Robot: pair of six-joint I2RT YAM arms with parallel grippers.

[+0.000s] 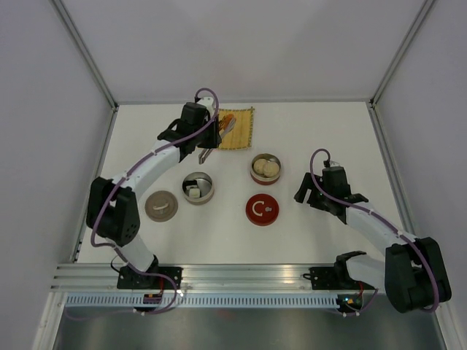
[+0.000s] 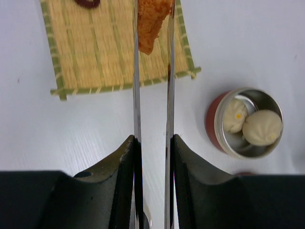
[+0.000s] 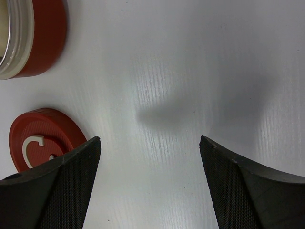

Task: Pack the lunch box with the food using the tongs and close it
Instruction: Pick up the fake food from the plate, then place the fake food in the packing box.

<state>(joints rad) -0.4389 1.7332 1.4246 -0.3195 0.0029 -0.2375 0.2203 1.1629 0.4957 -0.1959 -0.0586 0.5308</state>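
Packing sits partway: left fingers (image 2: 119,191) squeeze the tongs (image 2: 137,95) onto the orange piece (image 2: 150,24) at the mat (image 2: 95,57), right fingers (image 3: 57,191) spread, lids (image 1: 262,210) off

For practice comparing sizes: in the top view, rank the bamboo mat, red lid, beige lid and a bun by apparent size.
Largest: bamboo mat
Then: red lid and beige lid, too alike to rank
Smallest: bun
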